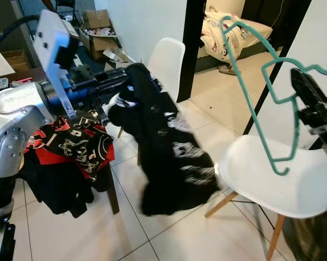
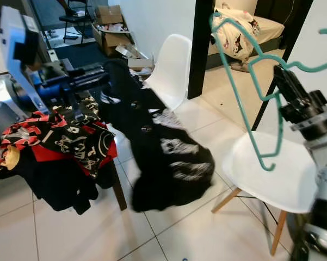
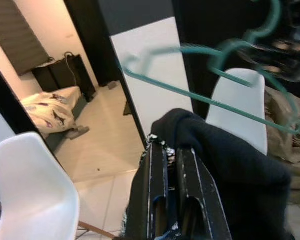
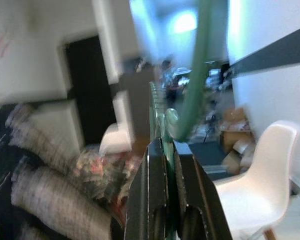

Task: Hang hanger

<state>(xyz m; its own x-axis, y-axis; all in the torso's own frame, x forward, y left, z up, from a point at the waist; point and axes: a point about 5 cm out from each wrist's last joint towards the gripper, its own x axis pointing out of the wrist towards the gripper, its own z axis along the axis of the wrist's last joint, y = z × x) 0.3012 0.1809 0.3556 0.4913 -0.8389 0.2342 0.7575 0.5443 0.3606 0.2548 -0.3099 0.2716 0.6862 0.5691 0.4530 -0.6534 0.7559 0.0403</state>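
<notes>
You have the teal hanger (image 1: pixel 261 92) up in the air on your right, over the near white chair (image 1: pixel 277 179), and it hangs askew: its long bar runs steeply from the upper end near the doorway (image 1: pixel 193 43) down to a small hooked tip just above the chair seat, with its notched shoulder out toward the right gripper (image 1: pixel 307 100). That gripper's two black fingers are pressed together on the hanger's wire at the shoulder, as your right wrist view shows. Your left gripper (image 3: pixel 172 165) reaches out at about the same height on the left, fingers pinched tight on the top of a black garment (image 1: pixel 163 147) with white print, which droops in a long fold toward the tiled floor between the two arms. Behind the garment stands a second white chair (image 1: pixel 166 62). At your left, a table edge carries a heap of red-and-black clothes (image 1: pixel 71 147). Cardboard boxes (image 1: pixel 98 27) sit farther back.
</notes>
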